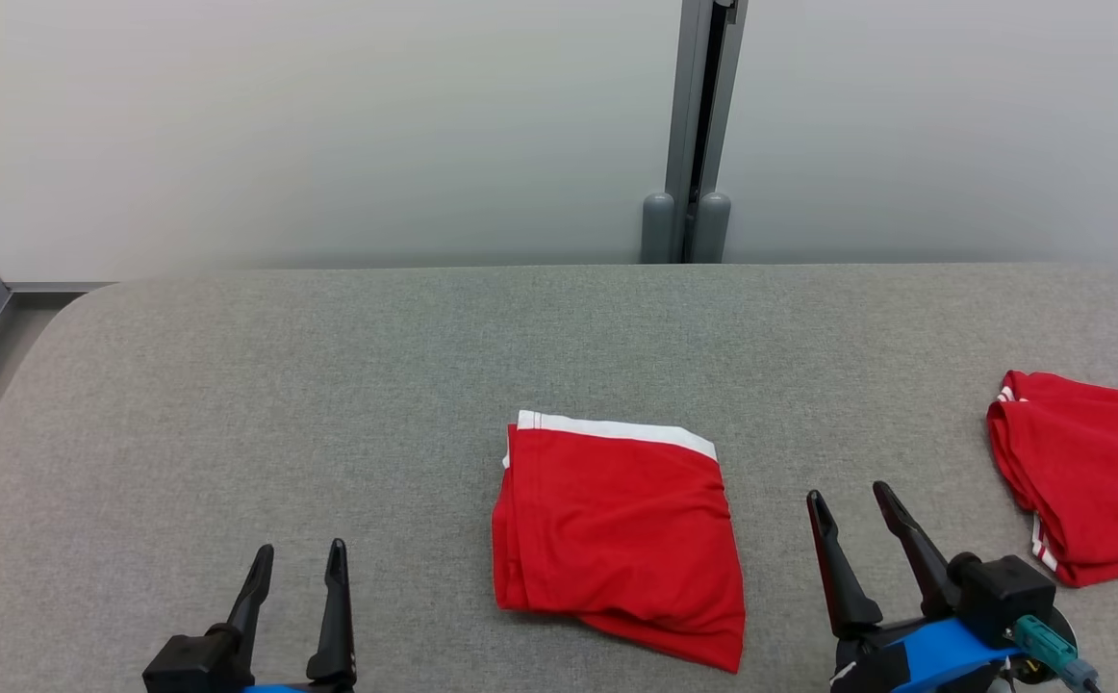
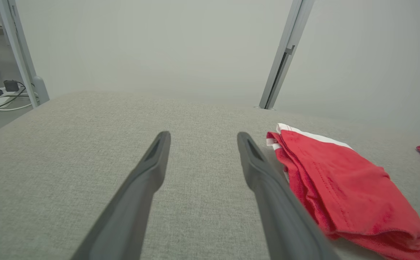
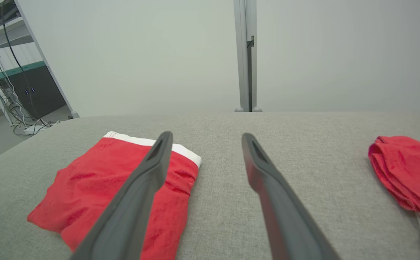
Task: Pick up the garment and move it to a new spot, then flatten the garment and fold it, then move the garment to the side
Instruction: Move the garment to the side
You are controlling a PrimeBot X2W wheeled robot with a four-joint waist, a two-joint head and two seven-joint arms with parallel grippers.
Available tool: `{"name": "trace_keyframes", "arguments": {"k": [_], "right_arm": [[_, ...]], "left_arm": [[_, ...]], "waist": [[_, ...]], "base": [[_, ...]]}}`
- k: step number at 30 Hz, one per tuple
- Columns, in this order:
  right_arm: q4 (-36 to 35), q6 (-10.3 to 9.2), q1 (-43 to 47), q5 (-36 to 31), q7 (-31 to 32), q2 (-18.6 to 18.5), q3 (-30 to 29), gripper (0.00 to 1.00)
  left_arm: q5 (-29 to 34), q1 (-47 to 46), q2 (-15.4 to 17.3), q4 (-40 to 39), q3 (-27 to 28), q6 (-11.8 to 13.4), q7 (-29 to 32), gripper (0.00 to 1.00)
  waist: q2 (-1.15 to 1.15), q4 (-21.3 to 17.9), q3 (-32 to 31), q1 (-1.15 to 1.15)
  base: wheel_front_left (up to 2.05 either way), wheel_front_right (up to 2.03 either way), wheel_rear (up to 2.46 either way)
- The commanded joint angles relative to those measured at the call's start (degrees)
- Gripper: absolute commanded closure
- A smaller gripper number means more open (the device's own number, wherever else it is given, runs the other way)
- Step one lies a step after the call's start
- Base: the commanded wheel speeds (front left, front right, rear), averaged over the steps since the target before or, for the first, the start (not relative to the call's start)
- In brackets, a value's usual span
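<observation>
In the head view a folded red fabric garment [image 1: 617, 539] with a white band along its far edge lies flat on the grey woven-fabric table [image 1: 328, 385], near the front edge and roughly midway between the two arms. The left gripper [image 1: 300, 547] sits at the lower left, its two dark fingers spread and empty, well apart from the garment. The right gripper [image 1: 848, 491] stands just right of the garment, fingers parted and holding nothing, with a strip of bare table between them and the cloth. Farther right lies a second red garment [image 1: 1088, 472], folded in layers (white stripes show at its edges). A grey metal post [image 1: 698, 125] rises behind the table.

In the left wrist view the left gripper [image 2: 203, 134] hovers with its fingers wide over bare table – the folded garment [image 2: 340, 180] lies just beside the right-hand finger. Cables [image 2: 0, 97] trail on the floor at far left.

In the right wrist view the right gripper [image 3: 206, 134] is spread apart and empty; its left-hand finger crosses in front of the folded garment [image 3: 87, 180], and whether it touches the cloth I cannot tell. The second red garment [image 3: 405, 169] lies at the right edge.
</observation>
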Motion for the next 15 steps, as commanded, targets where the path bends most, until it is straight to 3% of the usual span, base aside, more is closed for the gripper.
{"name": "trace_keyframes", "arguments": {"k": [1,15], "right_arm": [[0.1,0.01,0.8,0.5,-0.4,0.1,-0.3,0.00],[2.5,0.01,0.4,1.3,-0.4,0.1,-0.8,0.00]], "left_arm": [[0.5,0.5,-0.1,0.0,0.5,-0.2,-0.2,0.00],[2.6,1.2,-1.9,0.7,3.2,-2.2,-0.2,0.00]], "waist": [[0.00,0.0,0.0,0.00],[0.00,0.1,0.1,0.00]], "base": [[0.00,0.00,0.00],[0.00,0.00,0.00]]}}
